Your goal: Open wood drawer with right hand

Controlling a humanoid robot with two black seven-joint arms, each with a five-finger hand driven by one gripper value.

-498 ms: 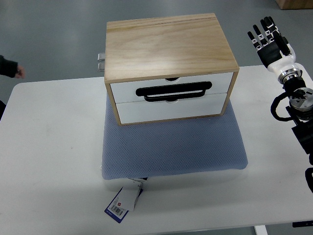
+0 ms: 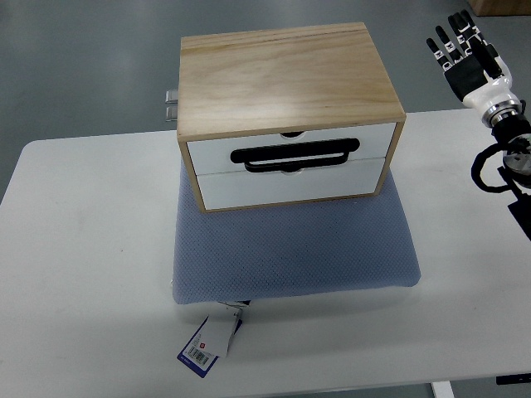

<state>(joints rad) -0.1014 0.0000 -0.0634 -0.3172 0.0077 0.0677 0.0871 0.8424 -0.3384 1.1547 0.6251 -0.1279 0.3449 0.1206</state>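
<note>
Robot hand (image 2: pixel 466 60) open-fingered past table edge (image 2: pixel 465 116), well right of closed drawer (image 2: pixel 290 153)

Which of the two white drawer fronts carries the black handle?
The upper drawer front carries the black handle across it; the lower drawer front is plain white, showing no handle of its own.

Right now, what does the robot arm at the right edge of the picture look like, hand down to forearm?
The right hand has black segmented fingers with pale strips on them and a black palm. A glossy white wrist cuff sits behind it, then a dark metal joint. Looped black cables run along the black forearm. No left arm shows.
</note>
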